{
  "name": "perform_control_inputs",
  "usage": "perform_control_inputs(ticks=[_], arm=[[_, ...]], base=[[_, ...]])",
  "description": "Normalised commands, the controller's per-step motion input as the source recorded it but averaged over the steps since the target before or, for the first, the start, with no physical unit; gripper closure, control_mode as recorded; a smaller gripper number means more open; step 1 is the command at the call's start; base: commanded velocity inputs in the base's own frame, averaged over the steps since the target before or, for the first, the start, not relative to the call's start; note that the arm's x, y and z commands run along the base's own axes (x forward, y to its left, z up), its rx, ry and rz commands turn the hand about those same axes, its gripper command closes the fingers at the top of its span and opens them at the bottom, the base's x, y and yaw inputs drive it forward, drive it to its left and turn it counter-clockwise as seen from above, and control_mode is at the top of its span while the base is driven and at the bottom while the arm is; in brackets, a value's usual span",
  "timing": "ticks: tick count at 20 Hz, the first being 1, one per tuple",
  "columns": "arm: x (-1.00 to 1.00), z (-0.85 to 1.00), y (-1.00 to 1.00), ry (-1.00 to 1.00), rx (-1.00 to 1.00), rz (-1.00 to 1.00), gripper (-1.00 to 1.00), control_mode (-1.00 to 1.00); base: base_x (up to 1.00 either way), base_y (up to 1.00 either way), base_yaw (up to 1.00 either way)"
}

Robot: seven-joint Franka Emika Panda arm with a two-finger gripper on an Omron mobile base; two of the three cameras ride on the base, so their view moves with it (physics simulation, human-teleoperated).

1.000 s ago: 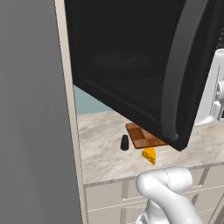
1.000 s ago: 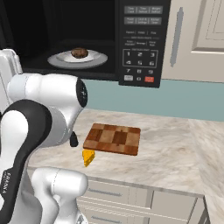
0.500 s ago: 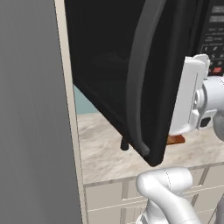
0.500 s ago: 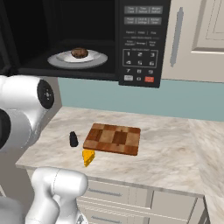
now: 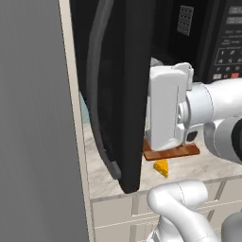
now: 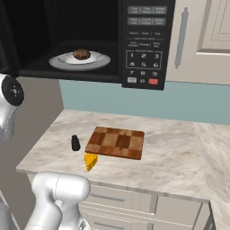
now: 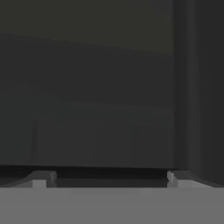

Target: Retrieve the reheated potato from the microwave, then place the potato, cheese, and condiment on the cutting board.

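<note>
Three things must end on the cutting board (image 6: pixel 117 143), and none is there yet; largest first, the microwave (image 6: pixel 90 40) hangs above the tabletop (image 6: pixel 170 157) as a glossy black box, its door (image 5: pixel 118 90) swung wide with the curved bar handle (image 5: pixel 97 90) facing the left base camera; inside, on a white round plate (image 6: pixel 60 62), sits the potato (image 6: pixel 81 54), a dull, roundish, grey-brown lump. Below, the board is a flat rectangle of light and dark brown wooden squares near the tabletop's middle; just off its left edge stands the condiment (image 6: pixel 75 143), a small smooth black shaker, and at the board's front left corner lies the cheese (image 6: pixel 90 161), a bright yellow wedge with holes. The hand (image 5: pixel 165 113) hovers beside the open door; in the hand view the jaws stand spread wide with nothing between them, facing a dark flat surface. Judging from this, the reach should clear the door's edge, enter level over the plate, and close gently across the potato's width, since a rounded lump may roll.
</note>
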Motion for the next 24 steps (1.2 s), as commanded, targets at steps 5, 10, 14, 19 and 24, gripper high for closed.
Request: perform_control_inputs(ticks=[5, 10, 14, 19, 24], arm=[[0.01, 0.0, 0.38, -0.08, -0.05, 0.0, -1.0, -1.0], [0.0, 0.0, 0.2, -0.1, -0.06, 0.0, -1.0, -1.0], [0.0, 0.0, 0.0, -0.12, -0.05, 0.0, -1.0, -1.0], [0.0, 0.0, -0.1, -0.09, -0.01, 0.0, -1.0, -1.0], [0.02, 0.0, -0.6, -0.01, 0.0, 0.0, -1.0, -1.0]], base=[[0.0, 0.0, 0.0], [0.0, 0.0, 0.0], [0.0, 0.0, 0.0], [0.0, 0.0, 0.0], [0.0, 0.0, 0.0]])
